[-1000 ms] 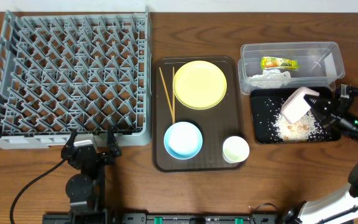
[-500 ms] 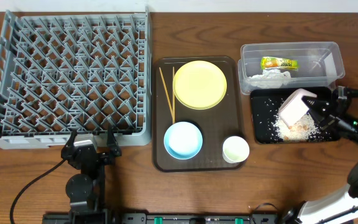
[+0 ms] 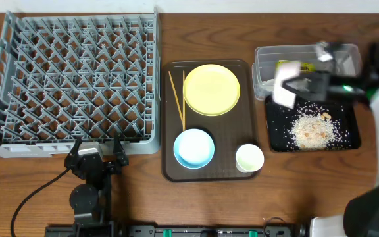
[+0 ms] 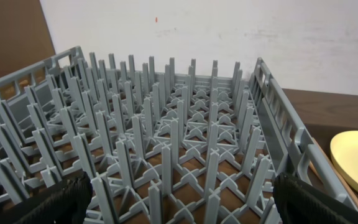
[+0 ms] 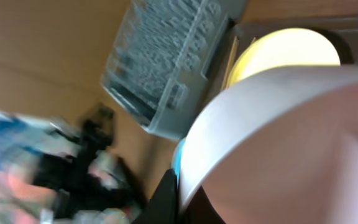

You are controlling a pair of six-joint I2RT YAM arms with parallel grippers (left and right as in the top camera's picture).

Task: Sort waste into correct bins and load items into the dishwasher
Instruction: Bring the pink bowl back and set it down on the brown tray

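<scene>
1. Left gripper [image 3: 97,150] sits at the near edge, left of centre. Its jaws are spread wide with nothing between them, parked just short of the dish rack's near wall.
2. On the near end of the brown tray [image 3: 224,135], the blue bowl [image 3: 194,147] is on the left and the green cup [image 3: 249,158] in the right corner. Both are upright and apart from each other.
3. Right of the brown tray is the black tray [image 3: 278,128], with the rice scraps [image 3: 311,130] piled mid-tray and loose grains scattered around the pile.
4. Right gripper [image 3: 299,85] is clamped on the rim of the white bowl [image 3: 283,89]. I see the bowl lifted and tipped above the line where the black tray meets the clear tub, at their left end. It is motion-blurred, and it fills the lower right of the right wrist view.
5. On the far half of the brown tray, the yellow plate [image 3: 211,89] lies flat. The chopsticks [image 3: 176,100] lie just left of it, running near to far.
6. Dish rack [image 3: 71,79] takes up the left side, all the way to the far edge.
7. Clear tub [image 3: 262,56] is far right, behind the black tray and touching it. The snack wrapper [image 3: 287,65] is inside, partly hidden by the right arm.
</scene>
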